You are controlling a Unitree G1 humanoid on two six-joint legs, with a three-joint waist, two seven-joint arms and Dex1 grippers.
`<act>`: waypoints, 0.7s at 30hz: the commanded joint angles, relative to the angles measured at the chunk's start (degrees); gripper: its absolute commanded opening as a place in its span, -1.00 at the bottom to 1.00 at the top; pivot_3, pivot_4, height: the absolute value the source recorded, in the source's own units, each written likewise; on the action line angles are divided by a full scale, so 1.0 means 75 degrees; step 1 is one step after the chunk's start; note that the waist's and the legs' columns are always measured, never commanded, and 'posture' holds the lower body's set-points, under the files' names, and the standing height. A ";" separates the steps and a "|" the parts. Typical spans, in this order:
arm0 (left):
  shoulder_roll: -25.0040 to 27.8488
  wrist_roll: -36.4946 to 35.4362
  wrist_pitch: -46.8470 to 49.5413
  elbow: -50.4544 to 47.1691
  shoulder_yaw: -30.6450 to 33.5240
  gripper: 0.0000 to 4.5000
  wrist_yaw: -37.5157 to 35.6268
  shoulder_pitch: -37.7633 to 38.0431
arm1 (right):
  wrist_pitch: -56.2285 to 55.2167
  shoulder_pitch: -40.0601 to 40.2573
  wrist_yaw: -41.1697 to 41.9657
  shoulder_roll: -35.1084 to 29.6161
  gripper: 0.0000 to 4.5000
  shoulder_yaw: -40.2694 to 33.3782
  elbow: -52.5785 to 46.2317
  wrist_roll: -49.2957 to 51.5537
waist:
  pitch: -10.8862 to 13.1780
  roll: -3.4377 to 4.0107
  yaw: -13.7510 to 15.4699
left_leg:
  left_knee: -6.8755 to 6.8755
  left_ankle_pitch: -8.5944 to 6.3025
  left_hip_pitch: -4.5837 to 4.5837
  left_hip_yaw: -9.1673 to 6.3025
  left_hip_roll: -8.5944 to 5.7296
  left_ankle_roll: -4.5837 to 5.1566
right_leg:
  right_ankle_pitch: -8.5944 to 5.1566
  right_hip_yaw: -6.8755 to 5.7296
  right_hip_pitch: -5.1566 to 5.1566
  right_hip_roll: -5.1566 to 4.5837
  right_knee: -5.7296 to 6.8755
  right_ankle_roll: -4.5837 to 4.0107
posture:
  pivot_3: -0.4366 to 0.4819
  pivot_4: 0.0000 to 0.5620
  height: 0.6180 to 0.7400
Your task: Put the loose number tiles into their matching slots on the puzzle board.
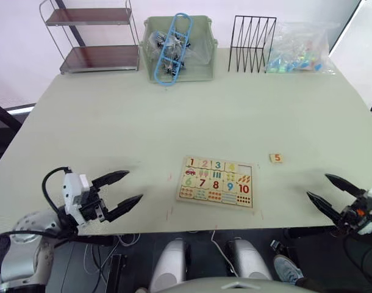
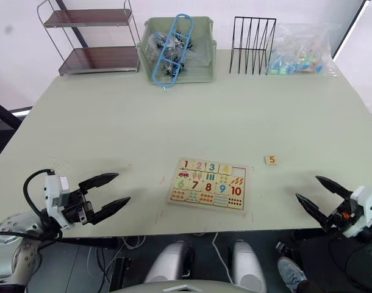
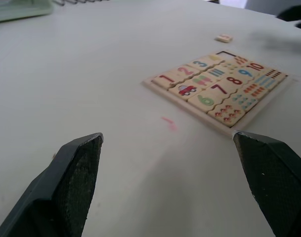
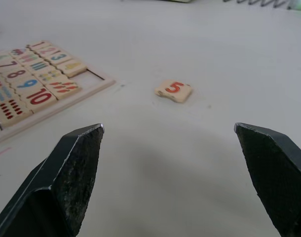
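Nearest, both grippers hover low at the table's front edge with fingers spread and empty: the left gripper [image 1: 120,190] left of the board [image 1: 216,182], the right gripper [image 1: 325,188] off to its right, probably poised for a pick. On the board, tiles 1 to 4 sit in the far row, and the slot [image 4: 94,74] at that row's right end lies bare. The 5 tile [image 1: 275,158] rests flat on the table just beyond the board's right corner (nearer the right gripper, so the likelier picker). Farther back stands a green bin [image 1: 177,49].
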 commanded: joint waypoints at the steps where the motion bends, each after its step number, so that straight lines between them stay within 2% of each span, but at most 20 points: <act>1: 0.0176 -0.0085 -0.0021 -0.0212 -0.0200 1.00 -0.0309 -0.0271 | 0.0040 -0.0571 0.0222 -0.0344 0.98 0.0170 0.0279 -0.0124 | 0.0000 0.0000 -0.0003 | 0.0000 0.0000 0.0000 0.0001 0.0000 0.0000 | 0.0002 0.0000 0.0000 0.0000 -0.0001 0.0004 | -0.05 -0.47 1.00; 12: 0.0602 -0.0451 0.0325 -0.0363 -0.0591 1.00 -0.1201 -0.1279 | 0.0929 -0.3047 0.0365 -0.1131 0.98 0.1618 0.1404 -0.1090 | 0.0002 0.0001 -0.0008 | 0.0001 0.0000 0.0000 0.0008 -0.0001 0.0000 | 0.0005 0.0002 -0.0002 0.0004 0.0003 0.0006 | -0.05 -0.47 1.00; 21: 0.0868 -0.0595 0.0521 -0.0470 -0.0676 1.00 -0.1771 -0.1709 | 0.0850 -0.4871 0.1417 -0.1390 0.98 0.2822 0.3064 -0.1998 | 0.0004 0.0003 -0.0018 | 0.0001 0.0000 -0.0004 0.0030 -0.0002 0.0000 | 0.0006 0.0004 -0.0006 0.0003 0.0003 0.0007 | -0.05 -0.47 1.00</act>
